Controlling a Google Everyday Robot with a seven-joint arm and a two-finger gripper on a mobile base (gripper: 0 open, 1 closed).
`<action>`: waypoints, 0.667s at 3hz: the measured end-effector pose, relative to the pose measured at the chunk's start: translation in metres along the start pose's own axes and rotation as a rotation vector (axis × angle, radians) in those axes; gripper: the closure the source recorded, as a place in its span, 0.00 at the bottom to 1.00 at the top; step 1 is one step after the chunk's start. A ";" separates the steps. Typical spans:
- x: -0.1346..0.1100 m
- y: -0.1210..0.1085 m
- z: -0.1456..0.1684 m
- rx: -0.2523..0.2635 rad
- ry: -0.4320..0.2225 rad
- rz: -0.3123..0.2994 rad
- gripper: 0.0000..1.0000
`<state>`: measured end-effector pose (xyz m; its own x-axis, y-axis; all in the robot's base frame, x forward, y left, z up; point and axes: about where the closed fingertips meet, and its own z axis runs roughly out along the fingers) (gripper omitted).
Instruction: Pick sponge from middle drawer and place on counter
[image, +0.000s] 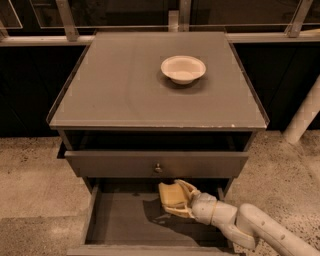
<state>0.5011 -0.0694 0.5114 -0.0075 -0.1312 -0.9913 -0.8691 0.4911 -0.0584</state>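
we hold the sponge (171, 195) in the gripper (173, 199) over the open middle drawer (120, 221)

the two cream fingers pinch the sponge from above and below. it hangs under the front edge of the counter (125, 90), a little right of centre, just beneath the knobbed drawer front (115, 164). a white bowl (183, 68) sits toward the back, a little right of centre.

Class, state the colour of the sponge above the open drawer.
Yellow-tan sponge, camera view; the gripper grips it over the middle drawer.
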 end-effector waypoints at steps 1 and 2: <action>-0.032 0.014 -0.017 0.011 -0.010 -0.017 1.00; -0.077 0.031 -0.039 0.040 -0.020 -0.056 1.00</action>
<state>0.4553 -0.0777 0.5905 0.0511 -0.1424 -0.9885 -0.8475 0.5174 -0.1184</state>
